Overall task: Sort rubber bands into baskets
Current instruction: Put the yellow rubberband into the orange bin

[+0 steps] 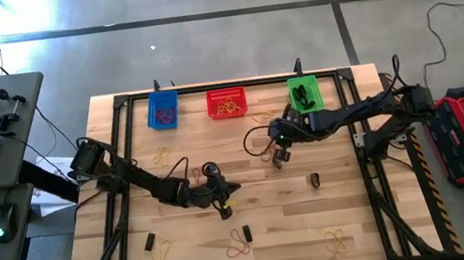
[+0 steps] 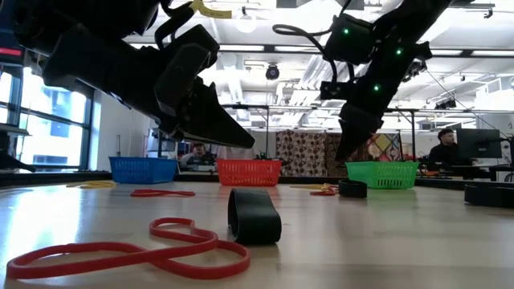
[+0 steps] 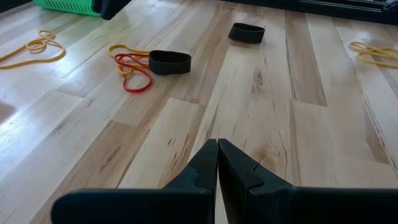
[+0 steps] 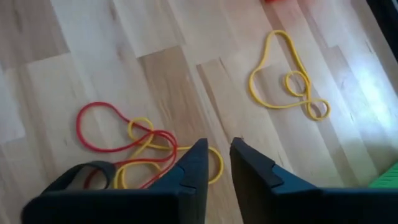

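pale slatted wooden bench (image 1: 347,187): carries everything; black frame rails run along its edges.

left arm, dark, jointed: reaches from the left edge toward the bench middle. left gripper (image 1: 222,205) hangs above bare planks, jaws pressed fully together, nothing between them in the wrist view; a yellow scrap shows close by it from above, held or not cannot be told.

right arm, dark, jointed: reaches in from the right edge. right gripper (image 4: 214,163) hangs over a tangle of bands, jaws parted by a narrow gap and holding nothing; a pick-up from this tangle is probably intended.

blue rectangular plastic mesh basket (image 1: 163,108), red rectangular plastic mesh basket (image 1: 227,103), green rectangular plastic mesh basket (image 1: 304,93): in a row along the far edge, a loose yellow loop close by the red one. purplish bands lie in the blue, yellow in the red, dark in the green, which suggests sorting by colour.

tangle of thin red and yellow rubber loops (image 4: 134,149): flat on the bench directly under the right gripper, a thick dark band touching its edge.

thin yellow twisted loop (image 4: 287,79): near the tangle, apart from it.

short thick black rubber band (image 2: 254,215): standing on edge nearest the low camera, beside a red figure-eight loop (image 2: 132,254).

further loose bands: scattered along the near edge and left side, unsorted; much of the task remains.
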Motion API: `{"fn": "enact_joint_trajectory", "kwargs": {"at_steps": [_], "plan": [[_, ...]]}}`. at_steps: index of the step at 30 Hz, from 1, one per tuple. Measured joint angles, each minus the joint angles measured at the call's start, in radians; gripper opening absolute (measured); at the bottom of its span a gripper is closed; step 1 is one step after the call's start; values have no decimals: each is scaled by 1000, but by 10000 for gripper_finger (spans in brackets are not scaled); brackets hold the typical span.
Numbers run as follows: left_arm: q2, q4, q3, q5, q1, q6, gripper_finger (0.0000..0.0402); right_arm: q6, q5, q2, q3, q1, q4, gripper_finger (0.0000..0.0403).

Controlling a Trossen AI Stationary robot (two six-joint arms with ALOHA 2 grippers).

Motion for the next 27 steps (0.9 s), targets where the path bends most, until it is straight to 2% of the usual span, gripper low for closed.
{"fn": "enact_joint_trajectory", "kwargs": {"at_steps": [9, 19, 27], "plan": [[0, 0, 0, 0, 0, 0, 3, 6, -97, 0, -1, -58, -3, 74], [0, 0, 0, 0, 0, 1, 3, -3, -101, 7, -2, -72, -5, 74], [0, -1, 0, 0, 0, 1, 3, -5, -125, 104, -2, -72, -5, 74]]}}
